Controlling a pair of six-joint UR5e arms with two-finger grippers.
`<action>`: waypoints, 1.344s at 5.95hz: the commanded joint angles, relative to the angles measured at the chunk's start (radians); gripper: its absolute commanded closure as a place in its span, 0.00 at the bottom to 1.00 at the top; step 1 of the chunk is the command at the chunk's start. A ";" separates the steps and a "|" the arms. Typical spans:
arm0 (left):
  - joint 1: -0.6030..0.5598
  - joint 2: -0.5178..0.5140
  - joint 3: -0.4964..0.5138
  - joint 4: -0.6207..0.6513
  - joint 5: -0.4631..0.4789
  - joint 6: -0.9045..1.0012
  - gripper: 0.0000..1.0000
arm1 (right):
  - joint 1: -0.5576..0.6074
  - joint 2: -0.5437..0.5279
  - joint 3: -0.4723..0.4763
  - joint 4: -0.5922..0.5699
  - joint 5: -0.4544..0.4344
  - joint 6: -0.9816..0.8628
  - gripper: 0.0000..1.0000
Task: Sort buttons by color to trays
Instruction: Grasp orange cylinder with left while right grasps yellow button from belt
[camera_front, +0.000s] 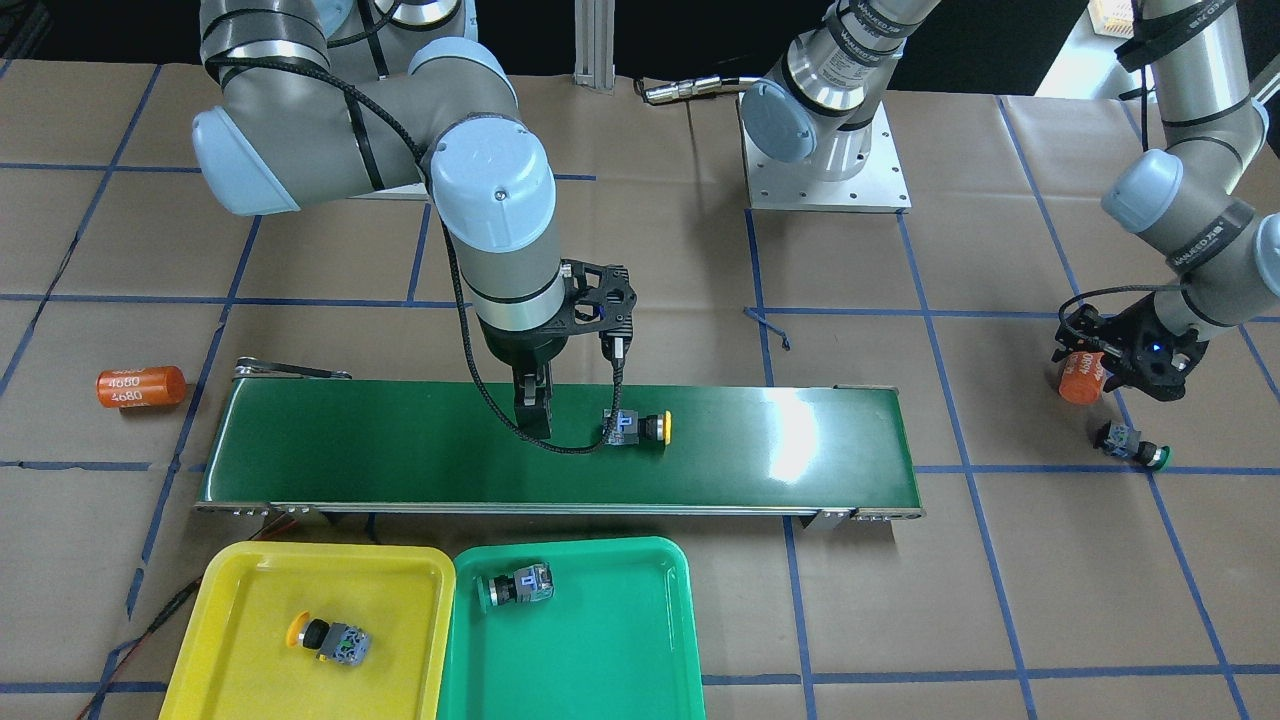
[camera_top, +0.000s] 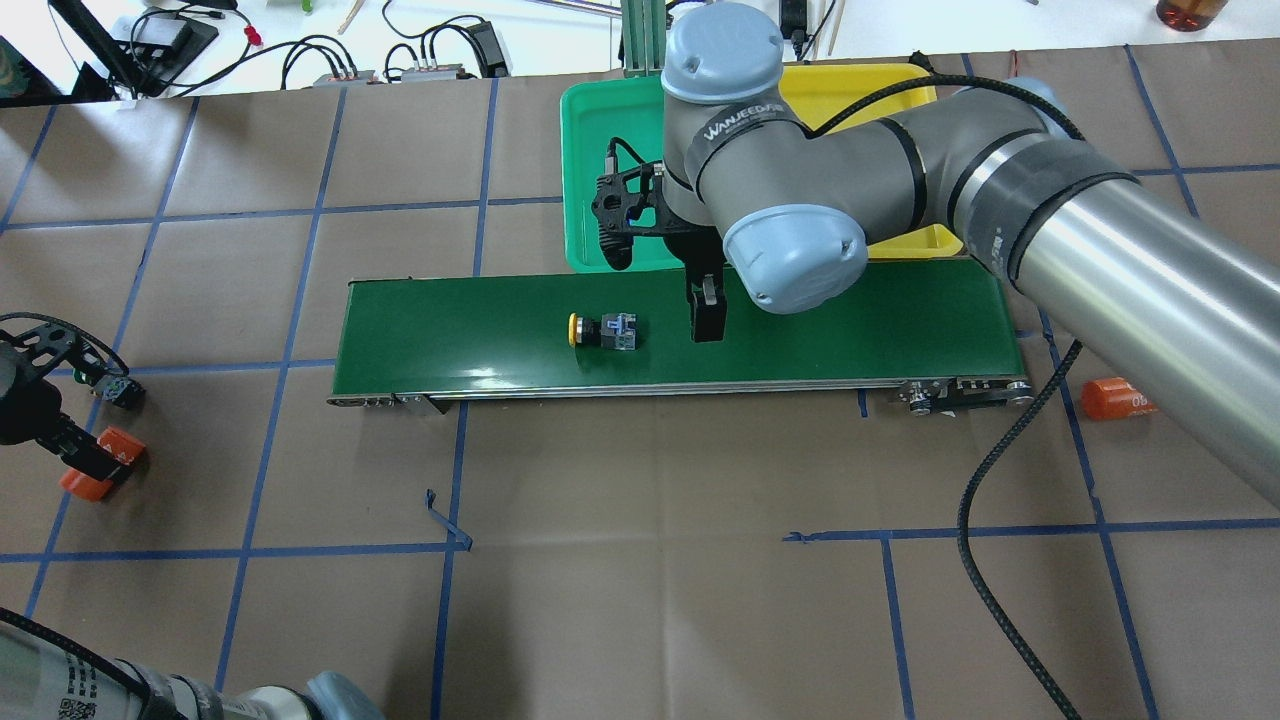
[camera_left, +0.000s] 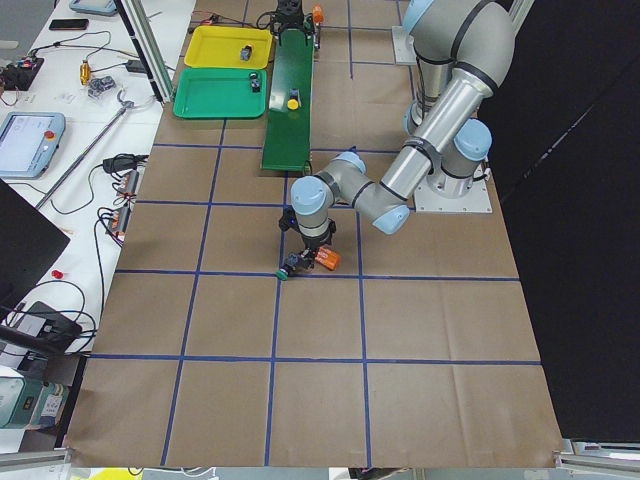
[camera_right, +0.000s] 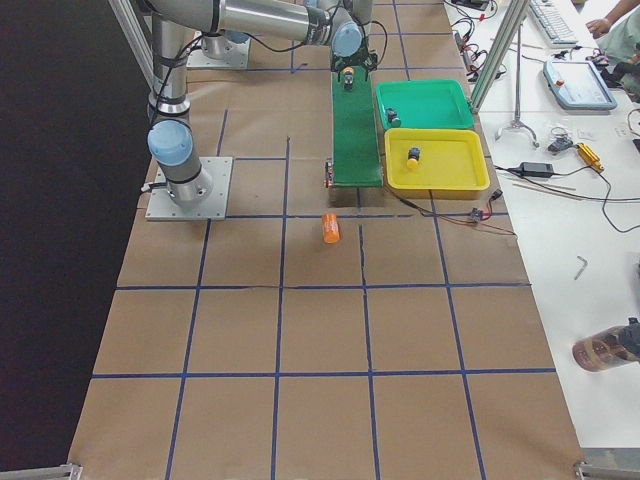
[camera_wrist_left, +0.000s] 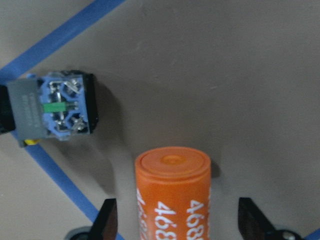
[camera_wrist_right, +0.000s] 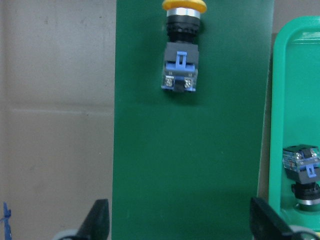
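Right end effector (camera_front: 533, 418) hangs low over the conveyor belt (camera_front: 380, 450), fingers spread wide, released, w/ nothing btw. them. One yellow-cap button (camera_front: 637, 428) lies on its side on the belt, just beside this end effector, not touching it. Left end effector (camera_wrist_left: 177, 222) is also released: its fingers stand on either side of an orange cylinder (camera_front: 1080, 375) marked 4680, w/ a gap on each side. Green-cap button (camera_front: 1132, 444) lies near it on the surface (camera_front: 1000, 600), by a blue tape line. Yellow tray (camera_front: 240, 590) holds a 2nd yellow-cap button (camera_front: 330, 637). Green tray (camera_front: 600, 650), just beside it, holds a 2nd green-cap button (camera_front: 518, 587). Another orange cylinder (camera_front: 140, 386) lies past the belt's other end.
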 joint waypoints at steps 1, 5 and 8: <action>-0.001 -0.001 0.009 0.002 0.001 0.006 0.82 | 0.009 0.007 0.096 -0.148 0.004 0.011 0.00; -0.198 0.084 0.155 -0.196 0.008 0.035 1.00 | -0.008 0.041 0.107 -0.190 0.004 0.012 0.00; -0.563 0.149 0.156 -0.202 -0.002 0.101 1.00 | -0.118 0.039 0.112 -0.165 -0.001 -0.018 0.11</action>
